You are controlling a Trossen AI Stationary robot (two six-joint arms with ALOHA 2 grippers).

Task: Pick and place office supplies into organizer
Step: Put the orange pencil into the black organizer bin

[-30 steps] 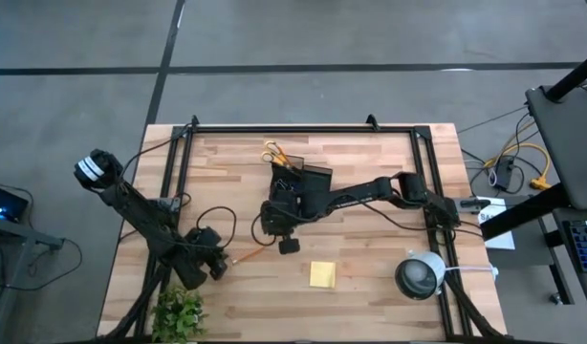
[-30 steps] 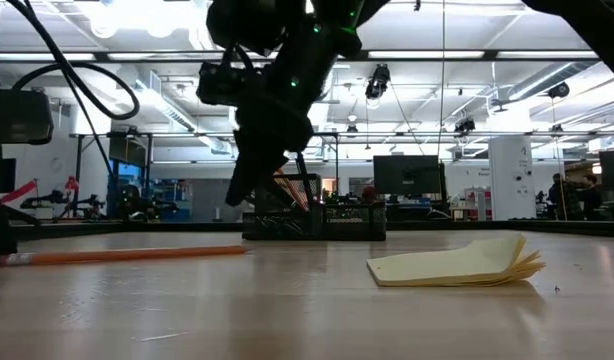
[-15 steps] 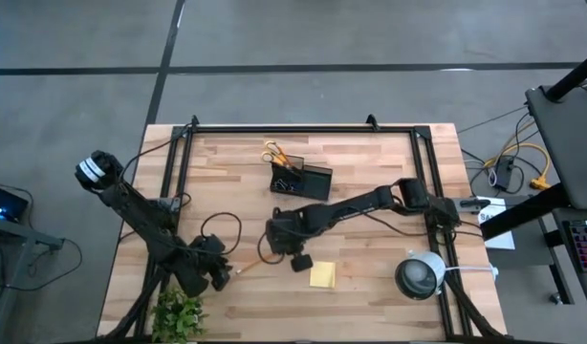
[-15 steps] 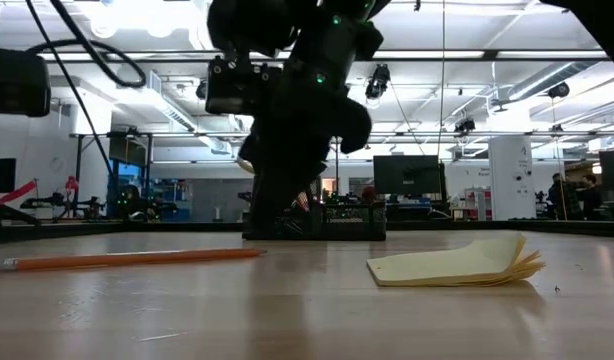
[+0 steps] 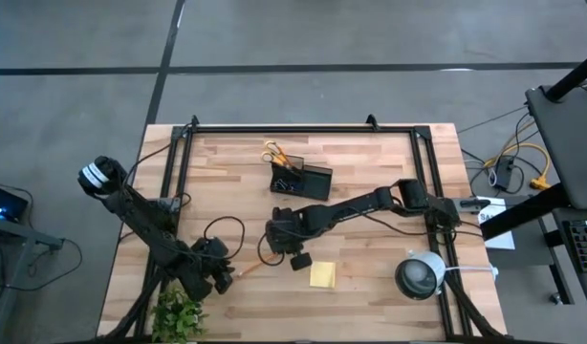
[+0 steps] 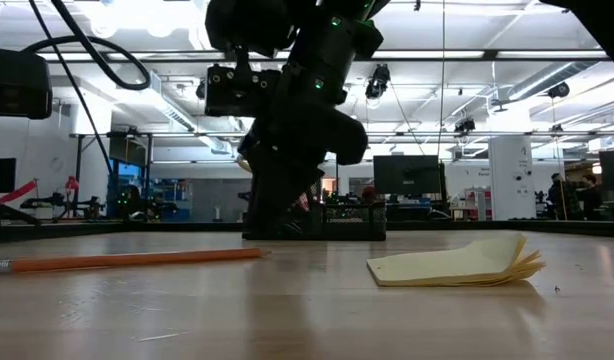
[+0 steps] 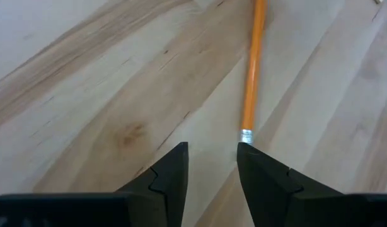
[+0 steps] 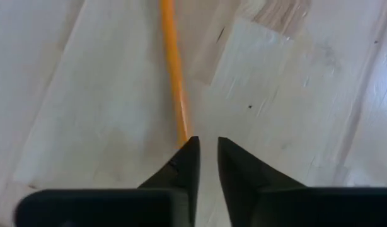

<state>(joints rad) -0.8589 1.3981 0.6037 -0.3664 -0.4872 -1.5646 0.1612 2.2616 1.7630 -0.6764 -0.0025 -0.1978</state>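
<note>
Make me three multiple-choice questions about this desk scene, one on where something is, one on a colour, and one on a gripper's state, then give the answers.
1. Where does the square yellow sticky-note pad lie?
A. inside the black mesh desk organizer
B. on the wooden table, apart from the organizer
C. on the small green plant

2. What colour is the pencil lying on the table?
A. orange
B. blue
C. green

3. How is the right gripper?
A. shut on the pad
B. open, fingers slightly apart, holding nothing
C. out of view

Answers: 1 B, the high view shows the pad on bare wood. 2 A, both wrist views show orange. 3 B, the right wrist view shows an empty gap between the fingers.
</note>
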